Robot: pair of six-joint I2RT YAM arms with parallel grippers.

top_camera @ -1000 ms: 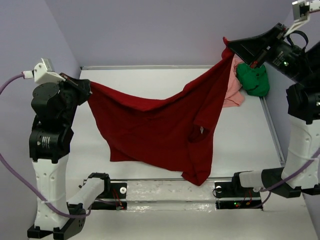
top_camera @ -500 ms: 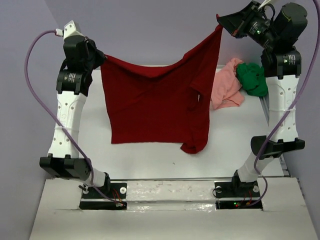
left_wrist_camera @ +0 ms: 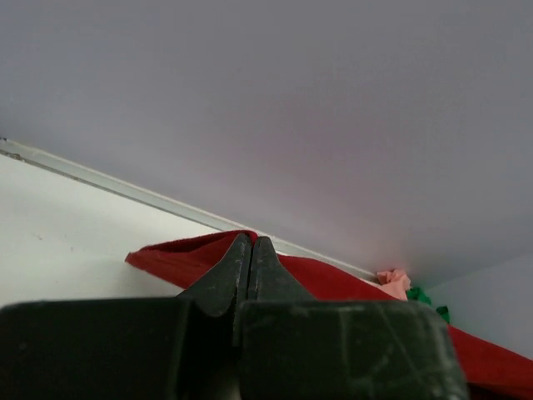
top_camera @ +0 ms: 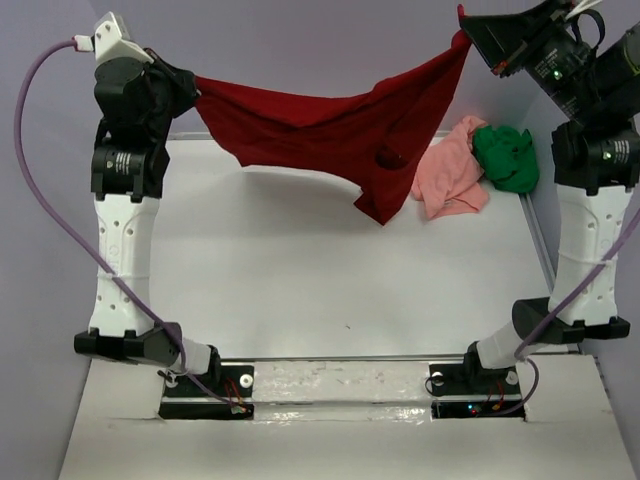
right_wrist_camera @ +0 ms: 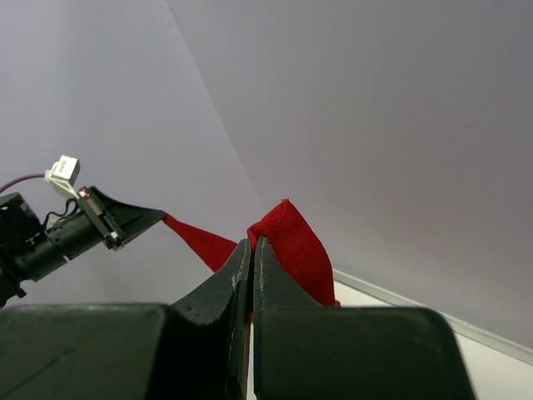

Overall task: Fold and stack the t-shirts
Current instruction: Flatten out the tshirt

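Note:
The dark red t-shirt (top_camera: 330,130) hangs stretched in the air between both grippers, high over the far part of the table. My left gripper (top_camera: 195,88) is shut on its left corner; the cloth shows past the closed jaws in the left wrist view (left_wrist_camera: 350,279). My right gripper (top_camera: 464,42) is shut on its right corner, seen bunched in the right wrist view (right_wrist_camera: 291,242). The salmon pink t-shirt (top_camera: 450,180) lies crumpled at the far right of the table, with the bright green t-shirt (top_camera: 507,157) bunched beside it.
The white table (top_camera: 300,270) has a raised rail along its far edge (top_camera: 300,133) and right edge (top_camera: 535,240). Purple-grey walls stand close behind and at both sides. The arm bases sit at the near edge.
Both arms have swung the red shirt up and toward the far wall; its hanging body, which drooped low over the table before, now trails high and back.

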